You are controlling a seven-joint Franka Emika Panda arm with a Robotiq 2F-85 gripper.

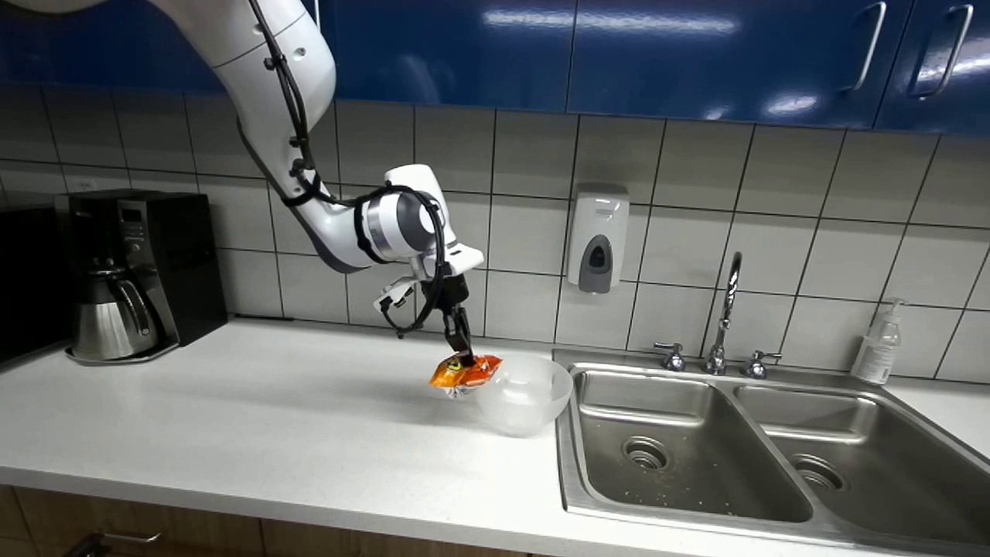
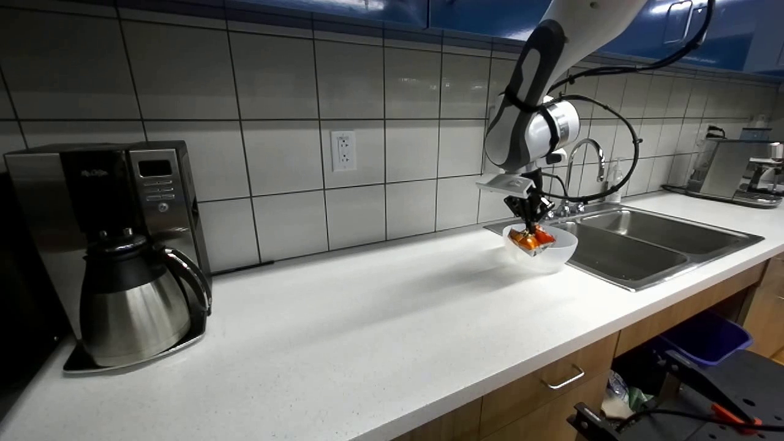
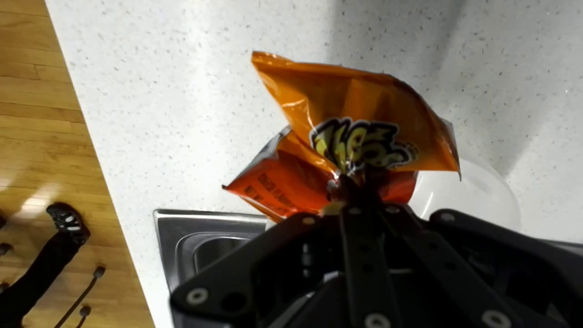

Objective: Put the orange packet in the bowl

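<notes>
The orange packet hangs pinched in my gripper, crumpled at the middle. In an exterior view it is at the left rim of the white translucent bowl, above the counter; in another it overlaps the bowl, with the packet in front of its opening and the gripper above. In the wrist view my gripper is shut on the packet, and the bowl shows partly behind it at the right. Whether packet and bowl touch, I cannot tell.
The steel double sink lies right beside the bowl, with its faucet behind. A soap dispenser is on the tiled wall. A coffee maker with a steel pot stands at the counter's far left. Blue cabinets hang above.
</notes>
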